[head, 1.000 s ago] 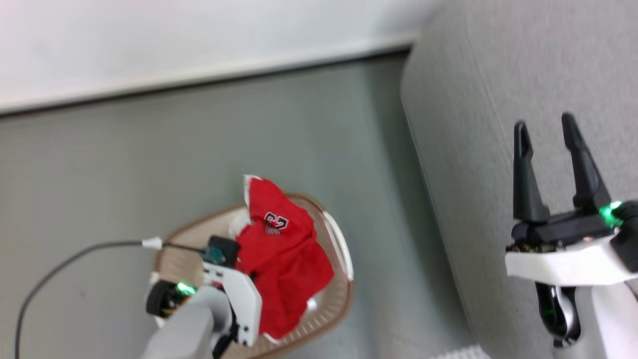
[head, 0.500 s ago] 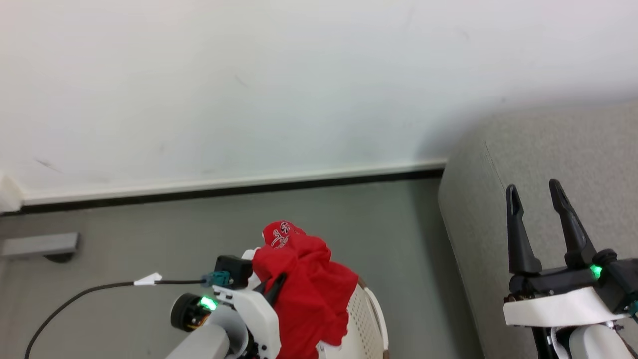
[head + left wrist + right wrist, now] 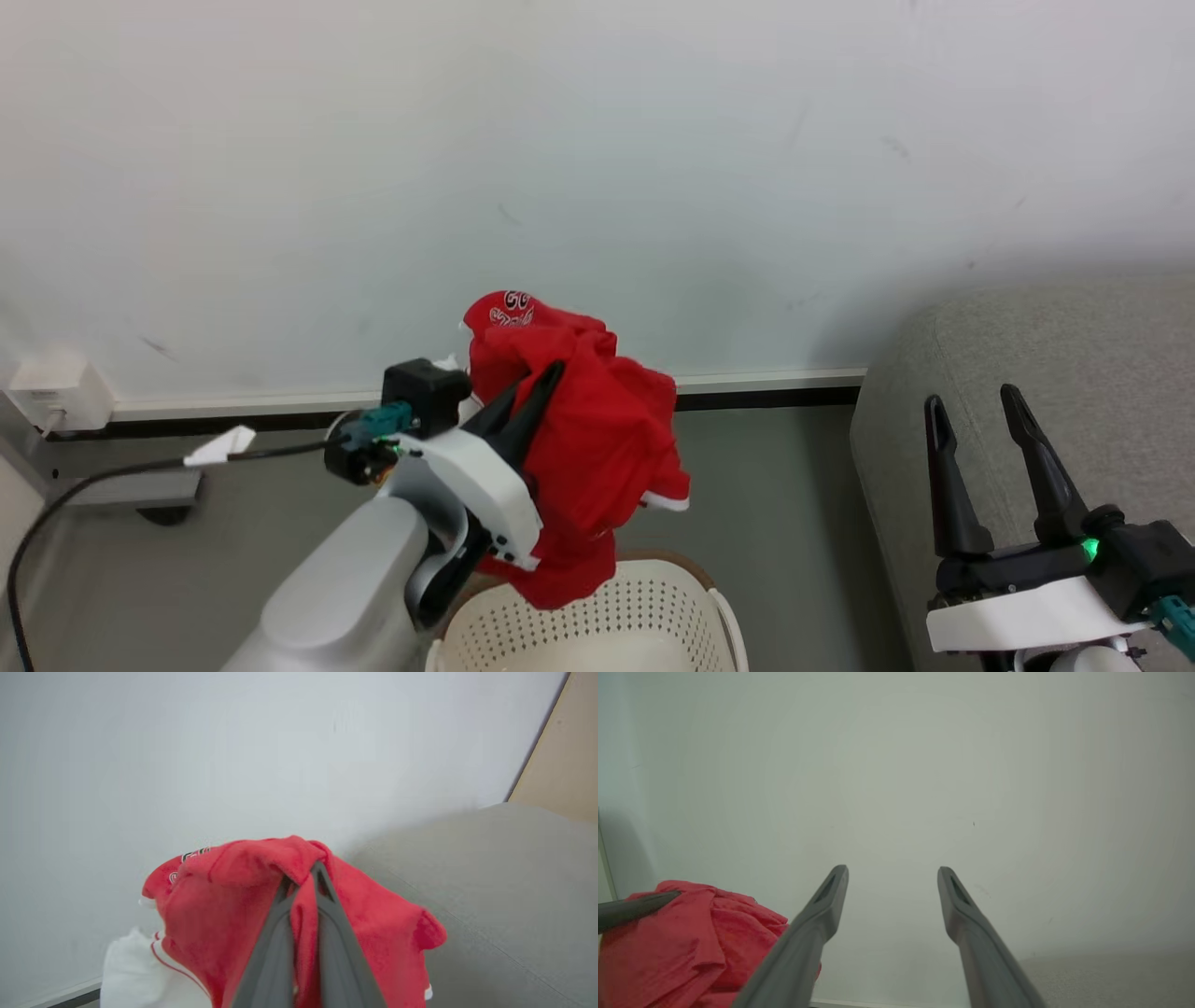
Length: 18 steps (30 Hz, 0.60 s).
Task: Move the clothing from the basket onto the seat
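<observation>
Okay, left gripper (image 3: 302, 879) is pinched on a bunched fold of the red garment (image 3: 597, 448), jaws pressed together with cloth between them. The red garment, with its printed logo on top, hangs in the air directly over the cream perforated laundry basket (image 3: 597, 621), its lowest hem just above the brown rim. It is not on the grey sofa (image 3: 1102, 355) yet, which sits well apart to the robot's right. Right gripper (image 3: 972, 399) is spread wide, empty, in front of the sofa's side. Risks: the grip looks like one thin fold, so a fast swing right could let fabric slide out and drop onto the floor (image 3: 775, 504) between basket and sofa. The dangling hem may snag the rim and drag the basket. Releasing early could leave it on the sofa's rounded edge, where it may slip off.
</observation>
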{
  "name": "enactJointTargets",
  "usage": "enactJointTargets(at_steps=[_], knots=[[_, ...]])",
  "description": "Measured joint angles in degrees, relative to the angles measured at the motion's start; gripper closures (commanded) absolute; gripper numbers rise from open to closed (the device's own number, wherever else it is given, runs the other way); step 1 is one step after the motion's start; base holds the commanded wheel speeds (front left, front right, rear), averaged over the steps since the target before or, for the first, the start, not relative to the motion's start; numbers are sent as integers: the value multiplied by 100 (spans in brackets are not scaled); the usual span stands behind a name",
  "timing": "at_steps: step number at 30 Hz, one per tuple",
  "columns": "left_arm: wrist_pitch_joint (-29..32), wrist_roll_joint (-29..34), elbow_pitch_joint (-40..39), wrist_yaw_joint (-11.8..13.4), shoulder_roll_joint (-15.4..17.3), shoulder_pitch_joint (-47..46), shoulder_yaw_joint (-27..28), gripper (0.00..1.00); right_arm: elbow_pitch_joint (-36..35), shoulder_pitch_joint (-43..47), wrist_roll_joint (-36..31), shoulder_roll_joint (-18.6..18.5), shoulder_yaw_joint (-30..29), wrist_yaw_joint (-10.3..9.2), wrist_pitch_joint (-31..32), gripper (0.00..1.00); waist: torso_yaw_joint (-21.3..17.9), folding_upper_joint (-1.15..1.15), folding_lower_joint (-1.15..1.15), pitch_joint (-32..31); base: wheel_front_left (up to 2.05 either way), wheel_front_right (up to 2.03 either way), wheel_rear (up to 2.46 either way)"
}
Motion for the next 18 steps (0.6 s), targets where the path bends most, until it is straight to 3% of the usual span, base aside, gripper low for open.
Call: enactJointTargets(at_steps=[8,18], knots=[[355,-38,-1157,272,223,-286,200,100,63,99,63,2,200,0,1,0,-13,0,0,-103,0,0,0],[602,-100,-1633,468,354,-230,236,100,82,87,102,1,374,0,0,0,-115,0,1,-79,0,0,0]])
